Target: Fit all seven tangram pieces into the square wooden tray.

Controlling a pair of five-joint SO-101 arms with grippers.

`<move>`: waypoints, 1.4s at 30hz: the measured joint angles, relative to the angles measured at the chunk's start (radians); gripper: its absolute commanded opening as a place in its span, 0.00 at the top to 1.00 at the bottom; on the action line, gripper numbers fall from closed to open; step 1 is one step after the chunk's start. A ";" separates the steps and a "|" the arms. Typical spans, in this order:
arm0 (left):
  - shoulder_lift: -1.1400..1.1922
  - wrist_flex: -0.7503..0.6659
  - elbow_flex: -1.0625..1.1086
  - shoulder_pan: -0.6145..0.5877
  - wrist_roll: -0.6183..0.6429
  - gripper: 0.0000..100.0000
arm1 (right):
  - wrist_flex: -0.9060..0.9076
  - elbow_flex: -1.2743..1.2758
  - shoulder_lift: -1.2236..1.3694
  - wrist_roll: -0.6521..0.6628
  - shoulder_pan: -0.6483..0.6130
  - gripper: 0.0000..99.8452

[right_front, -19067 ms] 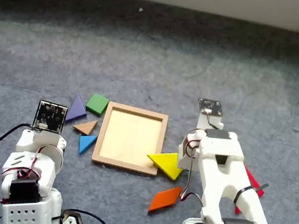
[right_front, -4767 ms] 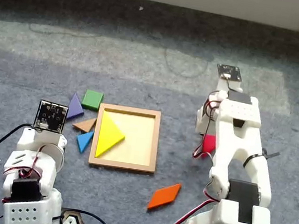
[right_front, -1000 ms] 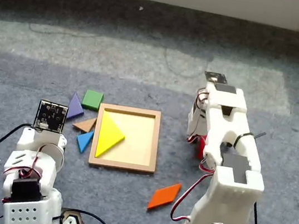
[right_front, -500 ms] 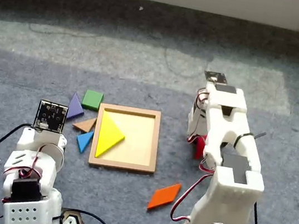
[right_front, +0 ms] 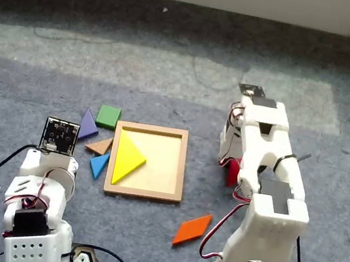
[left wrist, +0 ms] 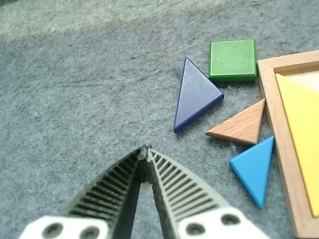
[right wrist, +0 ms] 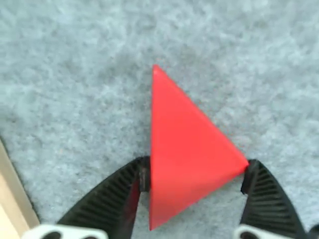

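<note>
Only the yellow triangle (right_front: 128, 157) lies in the wooden tray (right_front: 142, 193), the other six lie outside, the right tool (right wrist: 195, 173) pinches the red triangle (right wrist: 179, 144) right of it, and the left tool (left wrist: 145, 150) is pressed together.

The high view looks steeply down from above the two arm bases, far enough off to take in the wooden tray (right_front: 142, 193) and the carpet (right_front: 171, 71) all round it. The left wrist view faces down past the left gripper (left wrist: 146, 151), close over the carpet beside the tray, sharing its rim and the green square (left wrist: 232, 60) with the high view. The right wrist view hangs closer still on the tray's opposite side, sharing the red triangle (right wrist: 184, 149).
</note>
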 measured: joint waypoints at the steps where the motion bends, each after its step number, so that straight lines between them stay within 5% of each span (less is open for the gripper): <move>1: 0.000 -0.002 0.005 0.000 0.000 0.99 | 0.003 0.000 -0.015 0.000 0.000 0.73; 21: 0.000 -0.005 0.011 0.000 0.000 0.99 | -0.092 0.160 -0.255 0.014 -0.031 0.72; 34: 0.000 -0.005 0.011 0.000 0.000 0.99 | 0.041 -0.086 0.074 0.014 -0.002 0.61; 42: 0.000 -0.005 0.011 0.000 0.000 0.99 | 0.054 -0.129 0.114 0.021 0.000 0.78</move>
